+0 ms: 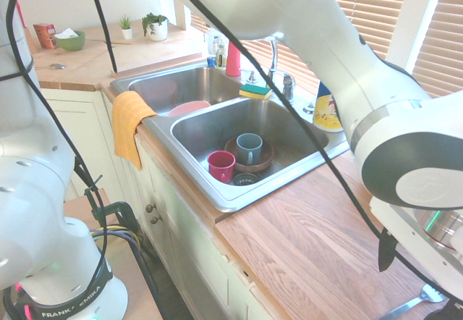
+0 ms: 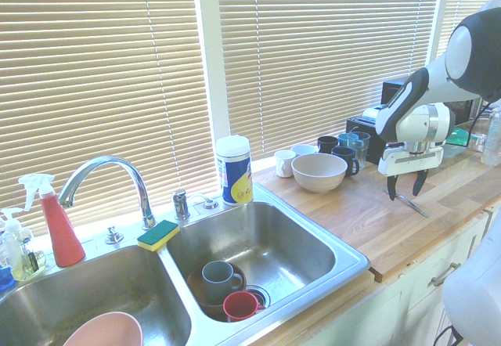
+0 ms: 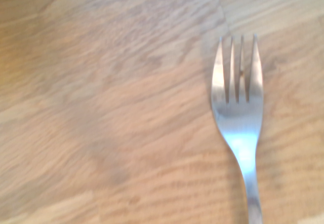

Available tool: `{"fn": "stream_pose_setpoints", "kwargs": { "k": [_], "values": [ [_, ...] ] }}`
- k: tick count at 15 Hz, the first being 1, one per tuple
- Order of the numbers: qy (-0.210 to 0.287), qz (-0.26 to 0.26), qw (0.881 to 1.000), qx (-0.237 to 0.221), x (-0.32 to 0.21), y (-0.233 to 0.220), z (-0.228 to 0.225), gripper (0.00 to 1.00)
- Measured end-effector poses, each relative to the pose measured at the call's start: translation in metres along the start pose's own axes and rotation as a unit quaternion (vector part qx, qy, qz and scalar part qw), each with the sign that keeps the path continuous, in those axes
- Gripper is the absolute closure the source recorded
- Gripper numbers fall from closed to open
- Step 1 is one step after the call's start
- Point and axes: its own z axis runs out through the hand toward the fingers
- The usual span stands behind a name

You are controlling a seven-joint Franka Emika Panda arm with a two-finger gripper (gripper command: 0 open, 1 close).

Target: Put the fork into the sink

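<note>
I read the scene from the second exterior view. The large stainless-steel double-basin sink (image 2: 344,258) sits at the left of the wooden butcher-block countertop (image 2: 376,221); its right basin already holds a grey mug, a red mug and a brown dish.

The white arm's two-finger gripper (image 2: 406,186) hangs at the far right end of the counter, well apart from the sink, pointing straight down. Its dark fingers stand spread, nothing between them.

The small shiny silver four-tined fork (image 2: 410,203) lies flat on the wood directly under the gripper, between the spread fingers' line of descent. In this view its long axis runs diagonally, one end toward the near right counter edge; which end is the tines I cannot tell here. The wrist view shows the tines (image 3: 238,72) clearly, off to one side of centre.

My judgement: the pick turns on straddling the thin handle crosswise, then carrying left to the sink.
</note>
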Motion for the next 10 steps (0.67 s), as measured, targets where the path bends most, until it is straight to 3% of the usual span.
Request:
{"fn": "stream_pose_setpoints", "kwargs": {
  "k": [10],
  "values": [
    [-0.004,-0.003,1.000,0.002,0.014,-0.007,0.012,1.00]
  ]
}}
